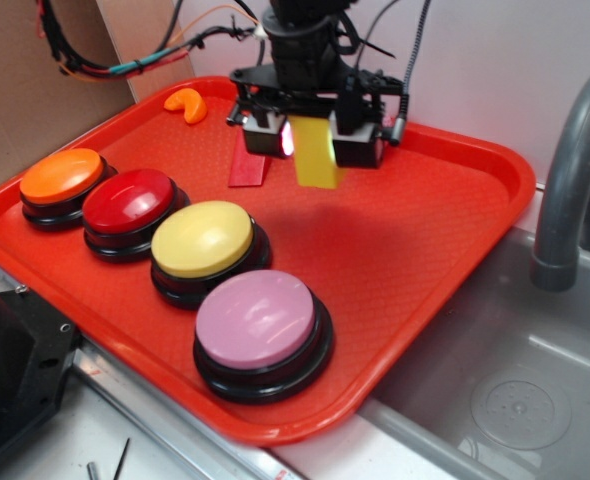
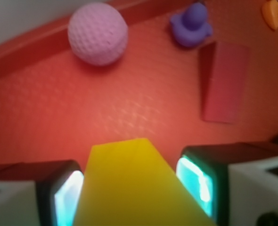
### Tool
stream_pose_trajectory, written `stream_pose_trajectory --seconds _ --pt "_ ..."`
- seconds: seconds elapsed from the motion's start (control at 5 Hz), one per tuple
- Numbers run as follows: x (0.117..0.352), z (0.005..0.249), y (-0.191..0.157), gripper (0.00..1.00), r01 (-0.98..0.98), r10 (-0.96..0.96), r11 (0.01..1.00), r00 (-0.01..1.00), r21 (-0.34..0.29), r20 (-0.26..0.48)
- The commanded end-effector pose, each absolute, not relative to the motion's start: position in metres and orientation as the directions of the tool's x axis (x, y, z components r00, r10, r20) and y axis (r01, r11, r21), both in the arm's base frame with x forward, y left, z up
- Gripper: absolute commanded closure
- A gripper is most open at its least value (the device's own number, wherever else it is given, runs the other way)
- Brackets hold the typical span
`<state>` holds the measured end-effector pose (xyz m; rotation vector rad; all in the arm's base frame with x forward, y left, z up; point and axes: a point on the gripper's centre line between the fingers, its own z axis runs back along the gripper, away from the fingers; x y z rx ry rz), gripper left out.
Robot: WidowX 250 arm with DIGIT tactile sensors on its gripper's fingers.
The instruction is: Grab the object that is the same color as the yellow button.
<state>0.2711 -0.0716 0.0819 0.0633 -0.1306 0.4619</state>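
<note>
Fingers (image 1: 310, 140): clamped on the wedge (image 1: 316, 152), held above the tray (image 1: 445, 230).
Hidden: wedge's top, cut off in wrist view.

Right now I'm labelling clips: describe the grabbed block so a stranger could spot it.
On the red tray, look above its far side at the gripper. The yellow wedge hangs between its fingers, unlike the flat red block lying beside.

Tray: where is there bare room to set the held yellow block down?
The tray is bare right of the yellow button and pink button, below the gripper holding the yellow block. Crowded: the button row at left, and the back by the red block.
</note>
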Motion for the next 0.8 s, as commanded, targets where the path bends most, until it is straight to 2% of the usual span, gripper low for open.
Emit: stream_pose_trajectory --seconds 0.0,0.2,0.4,0.6 --pt "0.244 0.186 -0.065 1.0 -0.258 0.272 0.959 0.953 -0.115 0.131" --pt "0.225 0.216 -0.056 1.0 -0.246 0.266 0.958 0.953 -0.145 0.142" --pt "0.217 0.234 -0.051 1.0 -0.224 0.256 0.956 0.952 -0.192 0.165" --pt "0.226 0.23 -0.049 1.0 -0.244 0.268 0.957 0.95 -0.154 0.161"
